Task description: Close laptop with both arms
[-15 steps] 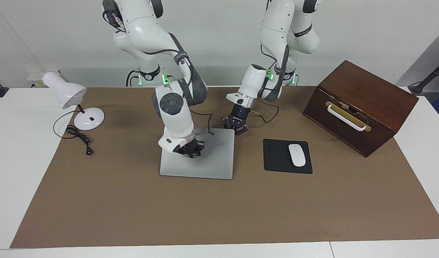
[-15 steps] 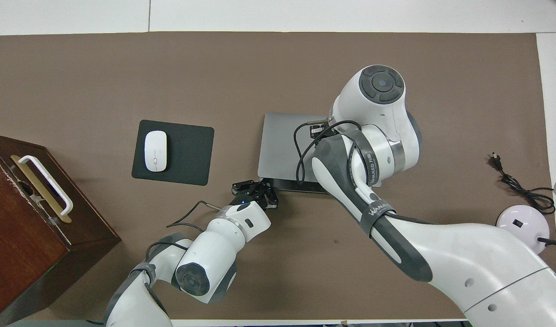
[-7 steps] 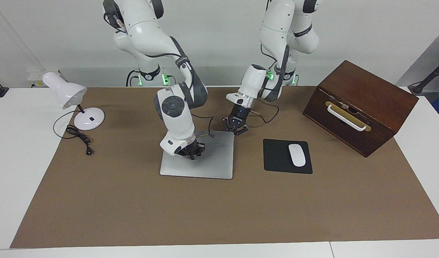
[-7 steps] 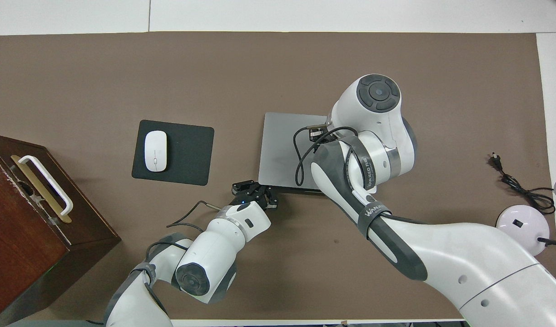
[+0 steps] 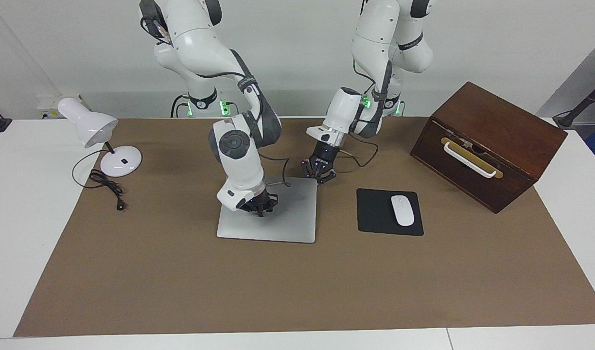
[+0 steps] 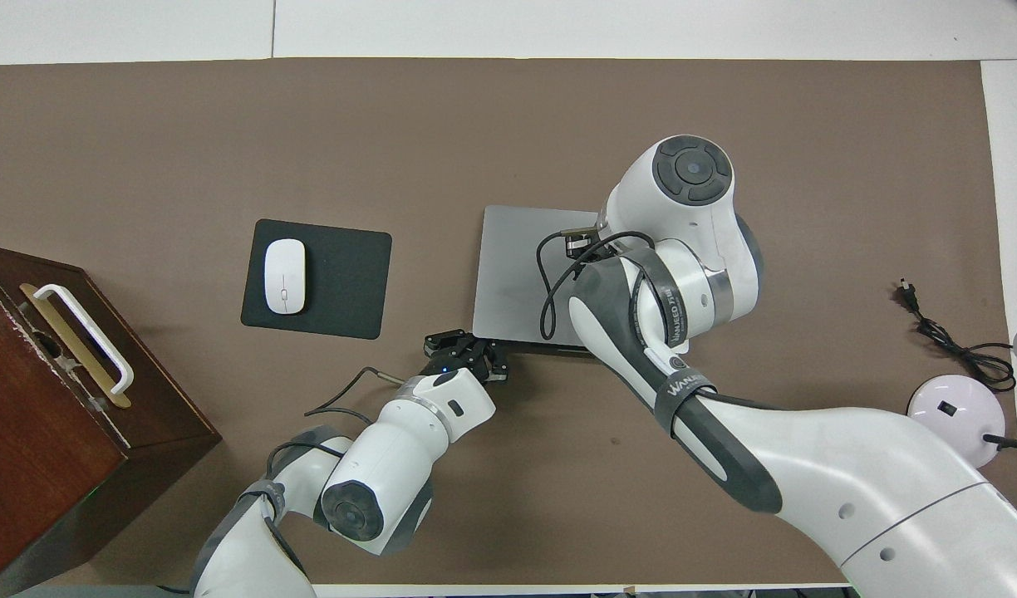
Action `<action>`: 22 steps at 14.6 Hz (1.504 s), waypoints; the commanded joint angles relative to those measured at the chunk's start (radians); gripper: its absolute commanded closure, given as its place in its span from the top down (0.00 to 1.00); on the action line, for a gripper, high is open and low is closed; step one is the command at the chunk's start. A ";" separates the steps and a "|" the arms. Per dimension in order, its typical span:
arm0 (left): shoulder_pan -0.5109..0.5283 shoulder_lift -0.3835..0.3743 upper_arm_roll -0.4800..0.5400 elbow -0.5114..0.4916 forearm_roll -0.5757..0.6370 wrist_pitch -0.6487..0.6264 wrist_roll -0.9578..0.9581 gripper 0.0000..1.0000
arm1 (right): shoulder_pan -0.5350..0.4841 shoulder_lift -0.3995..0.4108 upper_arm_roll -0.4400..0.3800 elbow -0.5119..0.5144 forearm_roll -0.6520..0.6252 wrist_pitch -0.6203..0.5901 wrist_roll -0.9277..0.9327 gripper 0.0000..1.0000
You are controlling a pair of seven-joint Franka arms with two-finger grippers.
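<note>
The thin silver-grey metal laptop (image 5: 268, 216) lies flat on the brown mat covering the surface (image 5: 181, 282), lid down, so the closing step looks all but finished. The right tool (image 5: 261, 208) sits directly on the lid, over its half away from the robots, with its fingertips together and clamped on nothing; the lid spreads out beneath and around it. The left tool (image 5: 322, 176) is at the laptop's corner nearest the robots on the left arm's side, fingertips likewise together, empty; whether it touches the edge cannot be told. Beside it, toward the left arm's end, lies the black rectangular mouse pad (image 5: 375, 214). The next move likely calls for a last check that the lid is fully seated, then lifting both tools straight up.
</note>
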 commanded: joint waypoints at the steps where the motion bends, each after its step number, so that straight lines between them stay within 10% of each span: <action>1: -0.030 0.038 0.006 -0.070 -0.026 -0.040 0.007 0.00 | -0.028 -0.021 0.000 0.042 0.007 -0.079 -0.006 0.00; 5: -0.017 0.036 0.006 -0.067 -0.026 -0.039 -0.004 0.00 | -0.106 -0.087 -0.008 0.185 0.002 -0.332 -0.101 0.00; 11: -0.006 0.035 0.006 -0.063 -0.027 -0.039 -0.043 0.00 | -0.378 -0.291 -0.015 0.186 -0.077 -0.363 -0.465 0.00; 13: 0.003 0.025 0.006 -0.064 -0.027 -0.040 -0.051 0.00 | -0.471 -0.326 -0.015 0.179 -0.079 -0.383 -0.587 0.32; 15: 0.003 0.001 0.005 -0.067 -0.029 -0.048 -0.077 0.00 | -0.544 -0.354 -0.014 0.173 -0.082 -0.424 -0.633 0.99; 22: 0.051 -0.217 0.006 -0.069 -0.029 -0.369 -0.095 0.00 | -0.594 -0.400 -0.012 0.166 -0.077 -0.476 -0.551 1.00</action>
